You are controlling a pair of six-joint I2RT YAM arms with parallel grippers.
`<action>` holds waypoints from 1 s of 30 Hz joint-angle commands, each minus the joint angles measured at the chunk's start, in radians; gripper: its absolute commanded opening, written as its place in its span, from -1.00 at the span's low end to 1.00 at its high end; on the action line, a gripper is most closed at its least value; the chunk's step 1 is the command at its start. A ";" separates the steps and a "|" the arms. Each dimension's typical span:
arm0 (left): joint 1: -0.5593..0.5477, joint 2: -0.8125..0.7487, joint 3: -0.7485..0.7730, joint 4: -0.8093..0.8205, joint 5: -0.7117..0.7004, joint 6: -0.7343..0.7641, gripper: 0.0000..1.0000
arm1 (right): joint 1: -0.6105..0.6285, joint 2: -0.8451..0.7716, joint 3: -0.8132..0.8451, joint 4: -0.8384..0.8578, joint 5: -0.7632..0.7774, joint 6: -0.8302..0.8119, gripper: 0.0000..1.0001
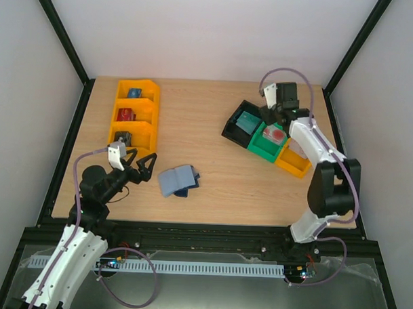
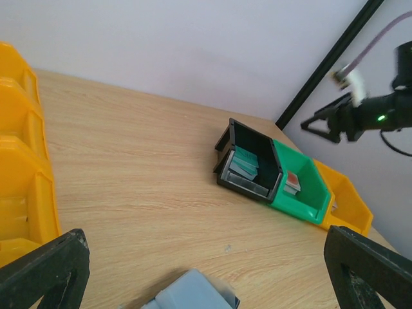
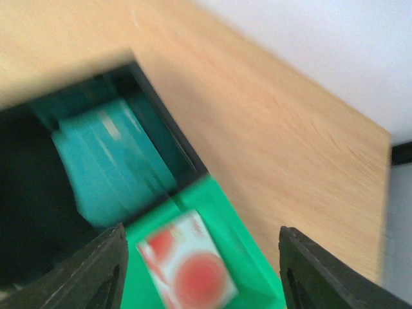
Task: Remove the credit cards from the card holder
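The card holder (image 1: 178, 180) lies open on the table, left of centre. It shows a pale blue-grey face with dark navy edges on its right. I cannot tell whether that pale face is a credit card or an inner panel. Its top also shows at the bottom of the left wrist view (image 2: 190, 293). My left gripper (image 1: 139, 164) is open and empty, just left of the holder and pointing almost level out over the table; in the left wrist view (image 2: 206, 270) its jaws stand wide apart. My right gripper (image 1: 274, 119) is open and empty above the bins at the back right, as its own blurred view (image 3: 203, 270) shows.
An orange three-part bin (image 1: 133, 115) stands at the back left. At the back right stand a black bin (image 1: 243, 122) with teal items, a green bin (image 1: 268, 140) with a red-and-white item (image 3: 187, 264), and a yellow bin (image 1: 293, 161).
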 commanded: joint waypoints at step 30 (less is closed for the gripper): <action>0.110 -0.033 -0.200 -0.209 -0.083 -0.573 0.99 | 0.560 0.065 -0.463 0.361 -0.793 1.295 0.36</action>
